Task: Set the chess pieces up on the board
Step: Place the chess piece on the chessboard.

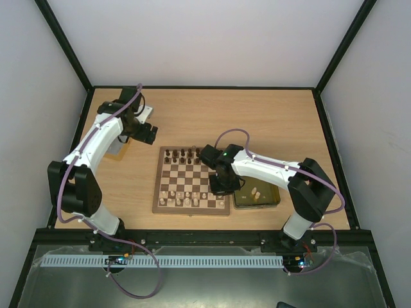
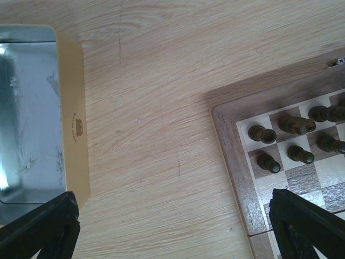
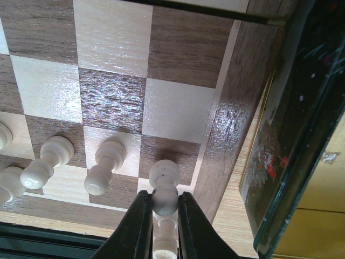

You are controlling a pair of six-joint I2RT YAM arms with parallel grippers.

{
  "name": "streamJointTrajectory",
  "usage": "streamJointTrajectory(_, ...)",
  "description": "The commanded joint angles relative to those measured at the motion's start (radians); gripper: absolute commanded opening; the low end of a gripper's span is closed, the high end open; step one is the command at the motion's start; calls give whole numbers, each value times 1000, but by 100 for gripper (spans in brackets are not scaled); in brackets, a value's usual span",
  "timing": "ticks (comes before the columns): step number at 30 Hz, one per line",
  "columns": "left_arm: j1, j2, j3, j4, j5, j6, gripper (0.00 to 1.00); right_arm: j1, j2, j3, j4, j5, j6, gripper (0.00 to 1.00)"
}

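Note:
The board [image 1: 191, 211] lies mid-table with dark chess pieces [image 1: 182, 154] along its far rows and cream ones [image 1: 183, 200] along its near rows. My right gripper [image 3: 163, 208] is shut on the head of a cream pawn [image 3: 164, 183]. That pawn stands on a dark square in the rightmost column, beside other cream pawns [image 3: 105, 167]. Another cream piece [image 3: 166, 237] shows just behind it between the fingers. My left gripper [image 2: 172, 216] hangs open over bare table, between a silver tray [image 2: 27, 108] and the board's corner [image 2: 232, 156] with its dark pieces [image 2: 262, 133].
A gold tray [image 1: 257, 205] holding a few cream pieces [image 1: 256, 192] sits against the board's right edge; its dark wall [image 3: 302, 124] stands close to my right fingers. The silver tray [image 1: 117, 147] lies under the left arm at the table's left.

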Motion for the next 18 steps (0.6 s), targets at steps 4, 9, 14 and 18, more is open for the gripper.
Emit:
streamJointTrajectory(4, 0, -33, -20, 5, 3, 0, 96, 11, 0, 5, 2, -2, -3, 10)
streamJointTrajectory(9, 0, -33, -20, 5, 1, -1, 96, 11, 0, -1, 5, -10, -5, 10)
streamJointTrajectory(14, 0, -36, -23, 6, -1, 0, 96, 11, -4, -10, 8, -10, -5, 11)
streamJointTrajectory(18, 0, -38, -26, 7, -3, -1, 96, 12, -9, -12, 5, -7, 0, 11)
